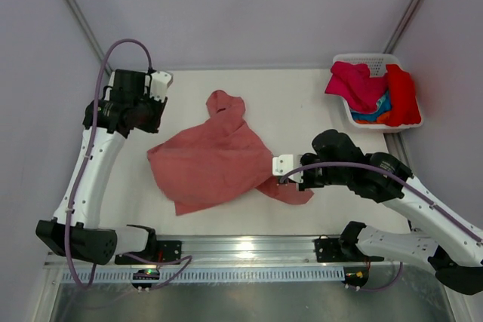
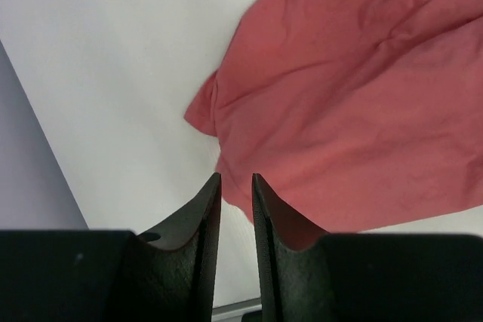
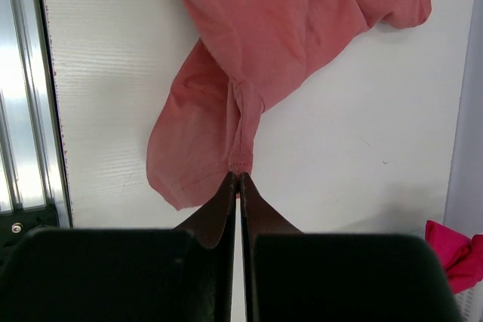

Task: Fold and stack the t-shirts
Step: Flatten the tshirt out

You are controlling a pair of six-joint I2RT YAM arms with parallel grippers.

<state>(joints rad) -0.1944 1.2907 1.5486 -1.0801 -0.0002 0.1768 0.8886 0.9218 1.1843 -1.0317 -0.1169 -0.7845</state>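
Plainly, with only the right fingers point(image 3: 219, 220) clenched on a thin seam of the pink shirt point(image 1: 215, 160) crumpled mid bench point(image 1: 302, 103) and the left fingers point(image 2: 198, 220) parted, empty, a pull may slip or bunch it.

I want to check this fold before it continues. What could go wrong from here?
1. The right gripper pinches only a thin bunch at the edge of the salmon t-shirt; a pull might slip it free.
2. The left gripper holds nothing, its jaws slightly apart beside the shirt, so with one hold the crumpled cloth would likely drag and bunch rather than spread flat.
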